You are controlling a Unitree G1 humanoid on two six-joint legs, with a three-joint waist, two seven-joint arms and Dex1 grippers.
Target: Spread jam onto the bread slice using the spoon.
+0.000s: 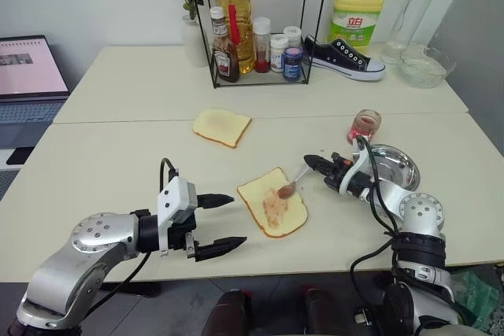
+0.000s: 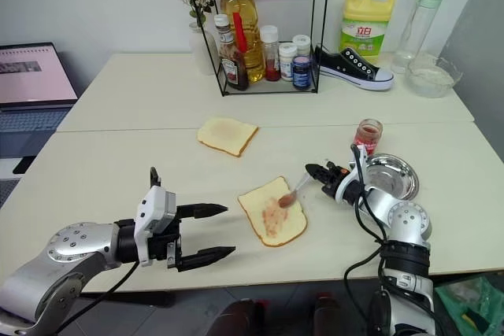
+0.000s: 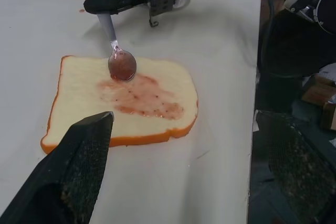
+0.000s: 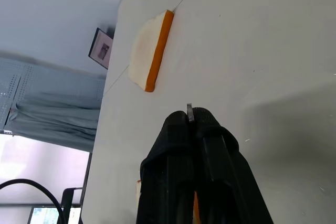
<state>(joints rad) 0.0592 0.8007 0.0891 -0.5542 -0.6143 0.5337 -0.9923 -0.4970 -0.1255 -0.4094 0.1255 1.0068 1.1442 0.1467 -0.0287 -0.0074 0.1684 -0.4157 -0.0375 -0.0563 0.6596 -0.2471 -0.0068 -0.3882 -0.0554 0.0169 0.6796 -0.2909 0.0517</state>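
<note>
Spoon bowl resting on the jam-smeared bread slice near the bench's front edge.

The pale cream, golden-crusted bread slice [image 1: 272,204] lies flat on the cream bench [image 1: 118,155], a streak of red-brown jam [image 3: 142,95] across its middle; the small silver metal spoon [image 1: 293,184] touches its right-hand edge, bowl coated in jam. The right gripper [image 1: 313,162] has its black fingers pressed together on the spoon's handle. The left gripper [image 1: 224,225] hovers just beside the slice's near-left edge, fingers spread wide and holding nothing. Bare bench surrounds the slice on all sides. A second pale slice [image 1: 221,126] lies well apart behind; the small clear glass jam jar [image 1: 365,125] stands beside a round steel plate [image 1: 398,168].
</note>
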